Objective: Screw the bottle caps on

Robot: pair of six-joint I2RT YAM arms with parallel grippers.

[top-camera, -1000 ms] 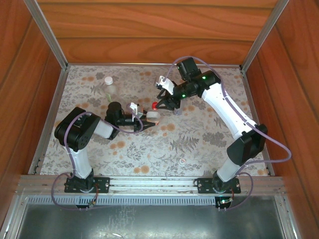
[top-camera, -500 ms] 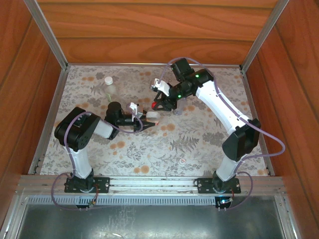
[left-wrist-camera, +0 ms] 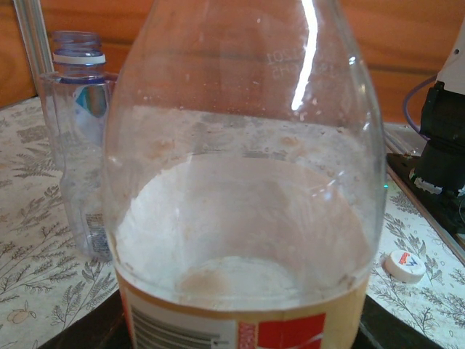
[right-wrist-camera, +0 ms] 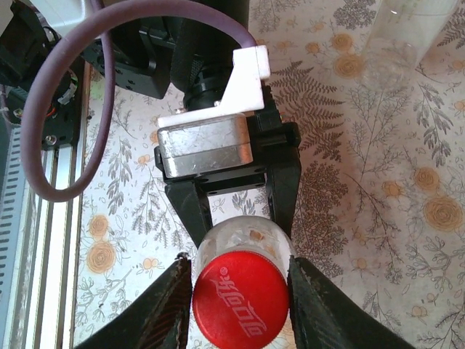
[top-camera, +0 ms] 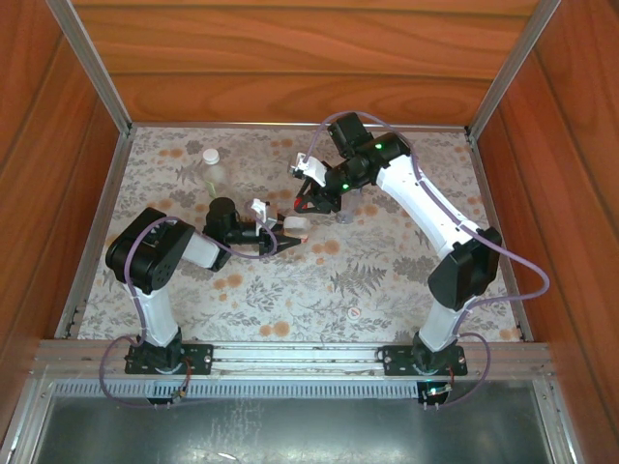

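Left gripper (top-camera: 282, 235) clamped on labelled bottle (left-wrist-camera: 247, 218), steadying it upright | right gripper (right-wrist-camera: 240, 298) directly above, pinching red cap (right-wrist-camera: 241, 307) on the neck for threading.

Table (top-camera: 290, 290) covered with a floral-patterned cloth. A plain clear bottle (top-camera: 211, 172) closed by a white cap (top-camera: 210, 154) stands at 11 o'clock. Near the centre is a labelled bottle (left-wrist-camera: 240, 218) topped by a red cap (right-wrist-camera: 240, 298), its base hidden, and toward 1 o'clock of it stands an upright, uncapped slim bluish bottle (left-wrist-camera: 76, 145). A loose pale cap (top-camera: 355, 312) lies flat on the cloth at 5 o'clock, well apart from the bottles.
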